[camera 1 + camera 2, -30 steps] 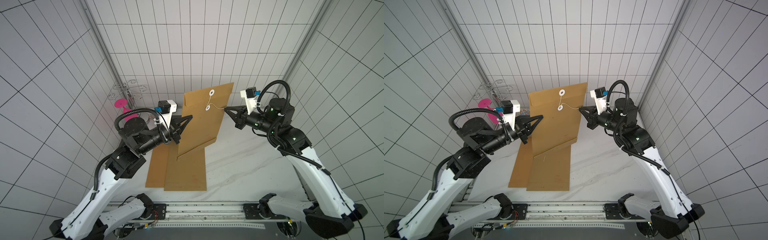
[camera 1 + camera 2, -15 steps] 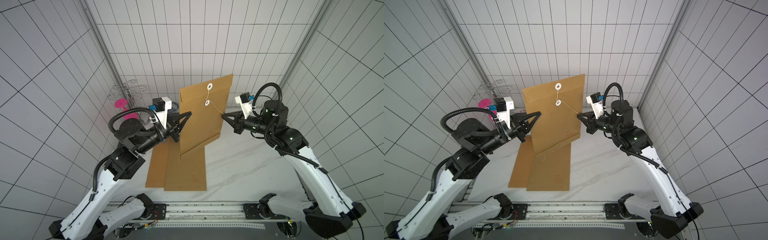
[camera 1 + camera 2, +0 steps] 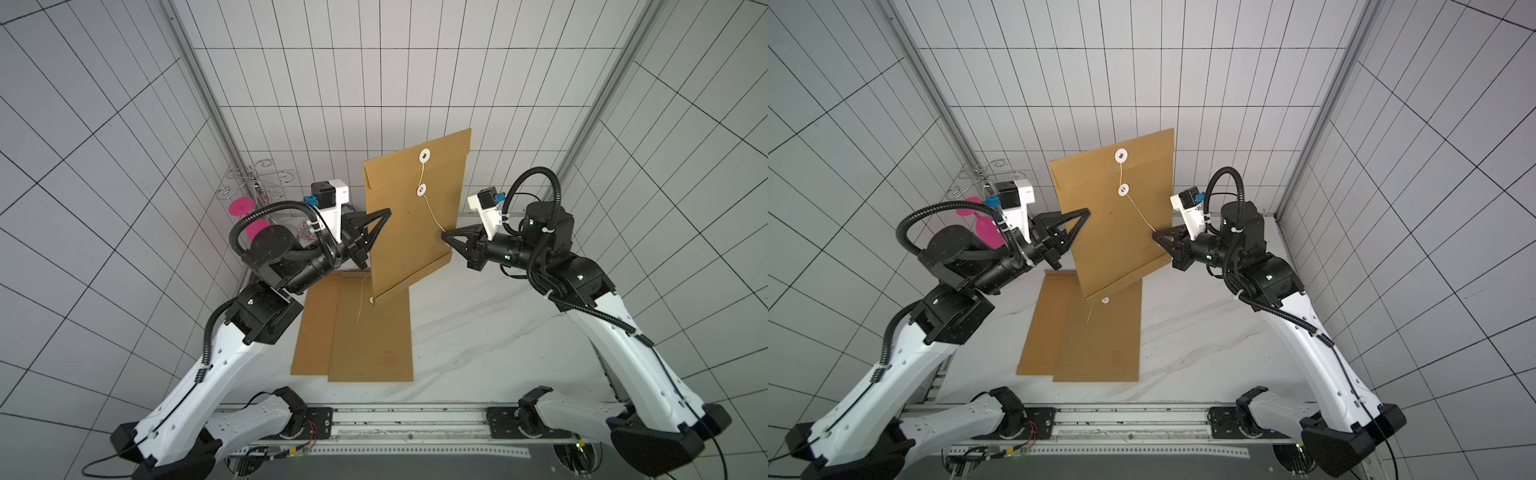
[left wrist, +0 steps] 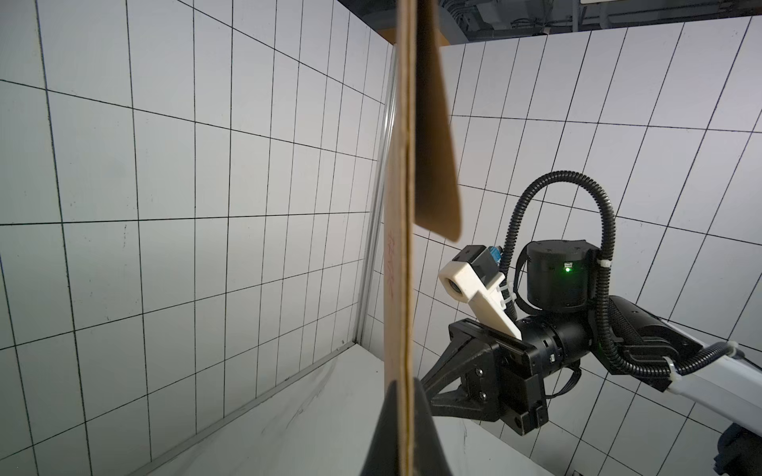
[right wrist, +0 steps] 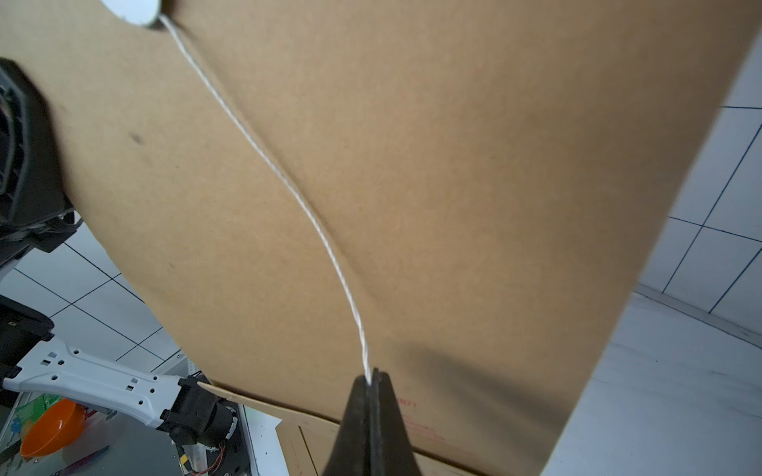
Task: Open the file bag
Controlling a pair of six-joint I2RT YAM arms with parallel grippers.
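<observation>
While the left claw (image 3: 389, 212) grips the side edge of the brown file bag (image 3: 415, 232), the bag stands upright in the air above the white counter (image 3: 478, 332). The right claw (image 3: 443, 236) is pinched tight on the end of the white string (image 5: 284, 181), which runs up to the lower round button (image 3: 421, 190) on the bag. Two more brown bags (image 3: 370, 345) lie flat on the counter below.

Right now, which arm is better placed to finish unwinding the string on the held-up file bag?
Right. The right pincer is shut on the string, which runs to the lower button. The left pincer clamps the file bag by its edge, holding it upright, so it is probably not free.
</observation>
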